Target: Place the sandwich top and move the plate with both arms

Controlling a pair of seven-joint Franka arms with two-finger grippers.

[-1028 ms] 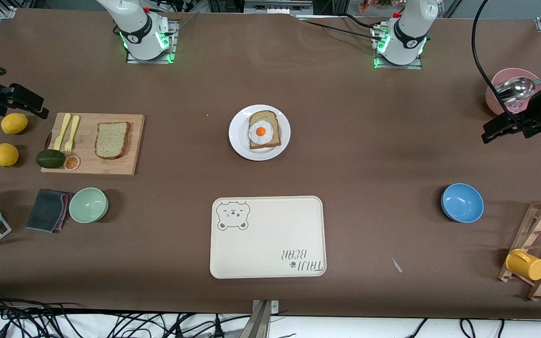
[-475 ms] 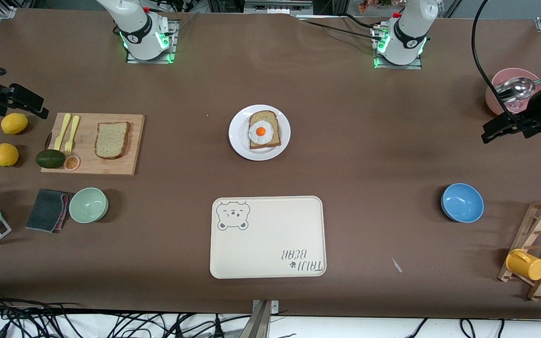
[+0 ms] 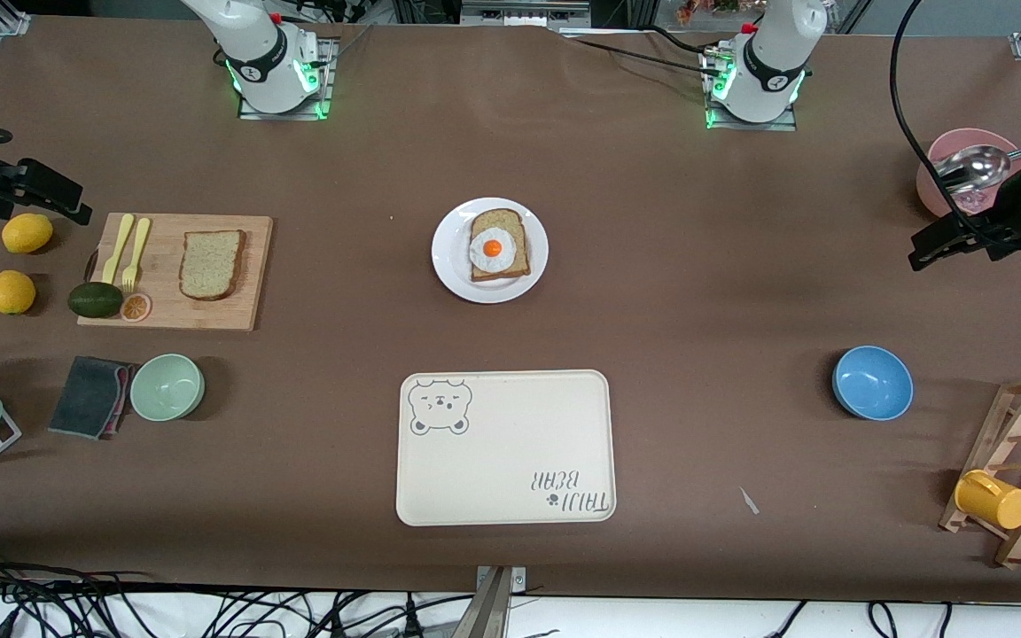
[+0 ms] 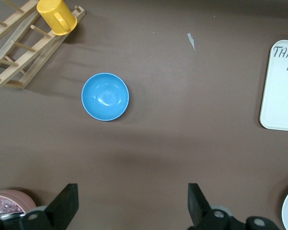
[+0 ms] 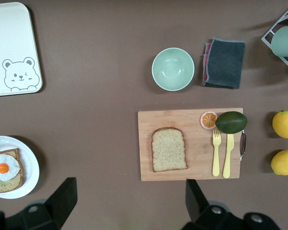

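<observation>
The sandwich top (image 3: 212,264) lies flat on a wooden cutting board (image 3: 249,306) toward the right arm's end of the table; it also shows in the right wrist view (image 5: 169,149). The plate (image 3: 448,257) sits mid-table and carries a bread slice with a fried egg (image 3: 498,247). My right gripper (image 3: 76,206) hangs open and empty high over the table's end, near the lemons (image 5: 129,199). At the other end my left gripper (image 3: 923,251) hangs open and empty beside the pink bowl, over bare table (image 4: 132,201).
A cream bear-print tray (image 3: 505,447) lies nearer the camera than the plate. A blue bowl (image 3: 872,382), a wooden rack with a yellow cup (image 3: 993,499) and a pink bowl (image 3: 936,182) are at the left arm's end. A green bowl (image 3: 167,386), cloth (image 3: 89,396), avocado (image 3: 95,299) and lemons (image 3: 11,291) are by the board.
</observation>
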